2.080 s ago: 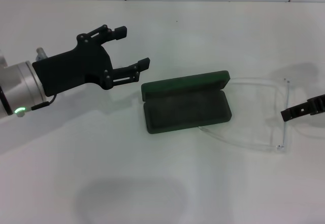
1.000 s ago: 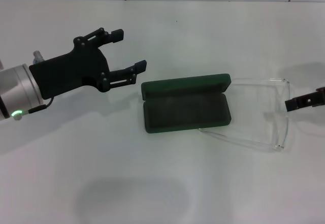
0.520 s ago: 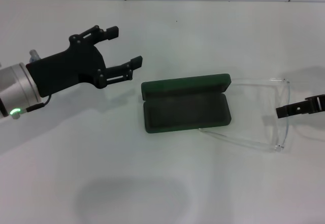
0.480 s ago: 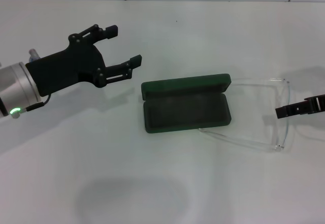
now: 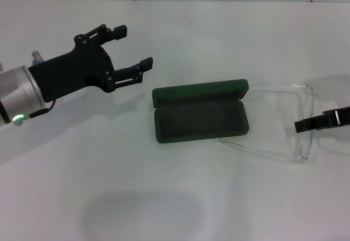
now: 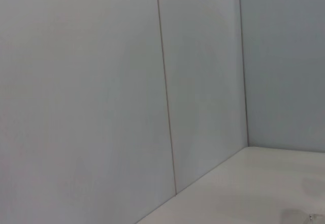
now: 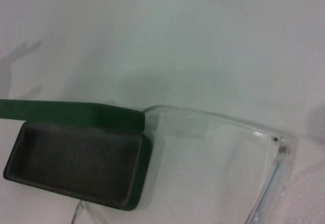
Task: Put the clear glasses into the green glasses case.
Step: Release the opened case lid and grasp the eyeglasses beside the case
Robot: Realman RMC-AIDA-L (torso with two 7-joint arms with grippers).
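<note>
Your right hand (image 5: 298, 126) touches the clear glasses (image 5: 284, 121), grip unclear, beside the open green glasses case (image 5: 199, 118); your left hand (image 5: 133, 47) hovers wide.

A bare test bench, by the look of it, lab-style. A plain white tabletop (image 5: 164, 197) fills the head view, and pale panelled walls (image 6: 101, 82) with thin seams box it in at the back. On it lie only a green glasses case (image 5: 199, 118) and clear glasses (image 5: 284, 121).
</note>
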